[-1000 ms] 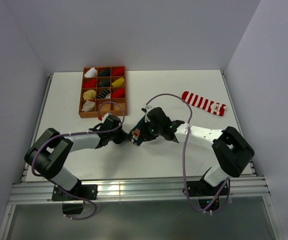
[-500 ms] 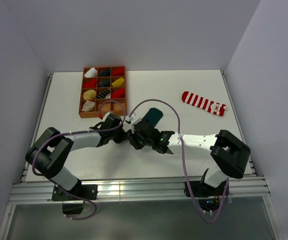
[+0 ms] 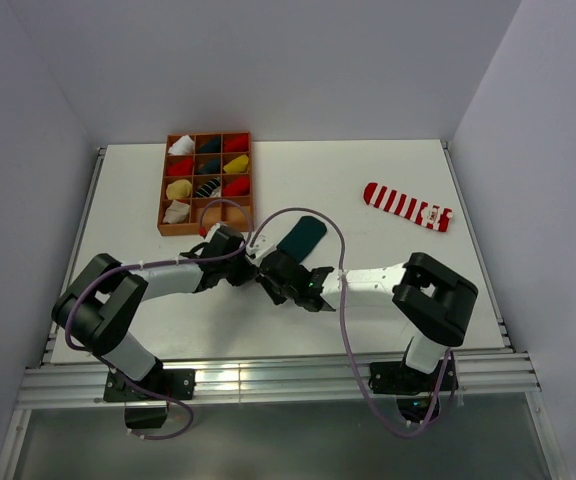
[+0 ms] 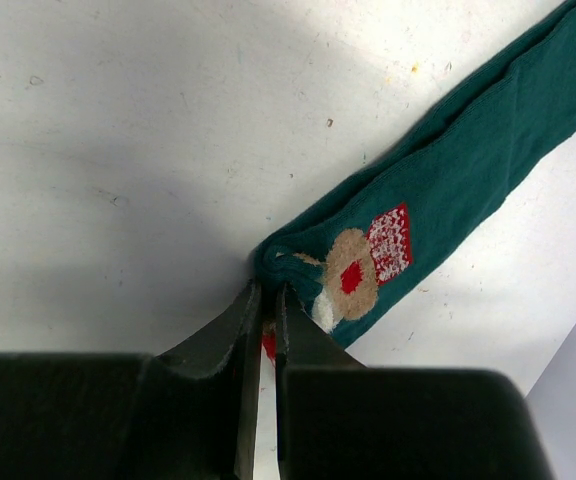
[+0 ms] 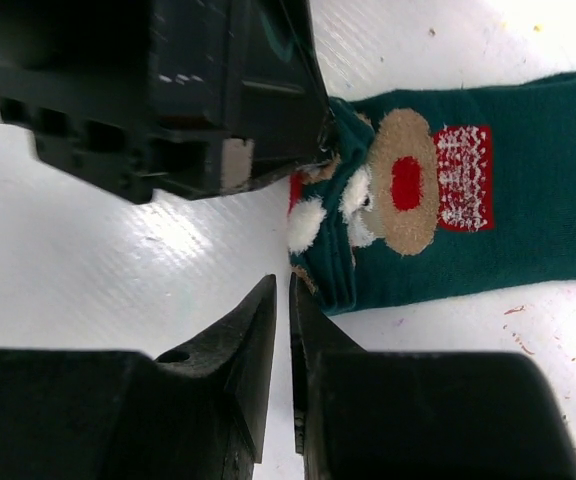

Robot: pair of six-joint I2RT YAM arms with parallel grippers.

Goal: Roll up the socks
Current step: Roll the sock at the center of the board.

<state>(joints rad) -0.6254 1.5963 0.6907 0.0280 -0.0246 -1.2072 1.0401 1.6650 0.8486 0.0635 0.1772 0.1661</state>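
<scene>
Pinching dark green sock [image 4: 448,170] at its folded end: left gripper [image 4: 266,292] clamped; right gripper [image 5: 283,288] closed, empty, just beside. Risk: thin pinch slips, fold springs flat.

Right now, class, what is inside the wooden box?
Rolled socks sit in the box: white, dark, red, yellow, striped. A purple cable crosses the front row, so what lies there is partly hidden.

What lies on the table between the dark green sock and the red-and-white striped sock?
In the top view, only bare white table lies between the dark green sock and the striped sock; the right arm's purple cable loops above it.
</scene>
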